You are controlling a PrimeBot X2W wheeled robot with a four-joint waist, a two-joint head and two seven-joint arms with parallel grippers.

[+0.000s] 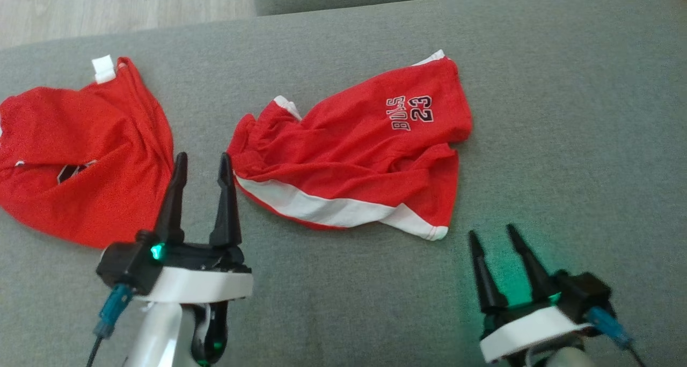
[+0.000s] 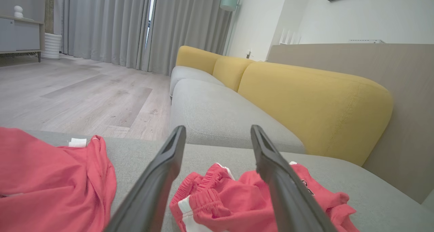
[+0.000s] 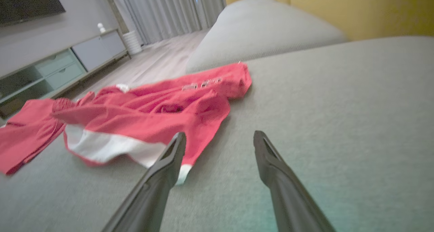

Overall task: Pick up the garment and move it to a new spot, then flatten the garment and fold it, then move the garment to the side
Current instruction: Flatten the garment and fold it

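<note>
The left gripper (image 1: 203, 156) is held open, its two dark fingers spread and pointed up the head view, just beside the waistband end of the red shorts (image 1: 365, 147). The right gripper (image 1: 491, 229) is likewise held open and empty, near the shorts' lower hem corner, its fingers tilted slightly leftward.

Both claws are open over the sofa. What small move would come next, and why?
Probably the left gripper eases forward and down onto the waistband end of the red shorts, then closes. Both grippers are open and empty, the shorts lie crumpled on the grey cushion, and its tips stand beside that end, while the right gripper sits short of the hem.
</note>
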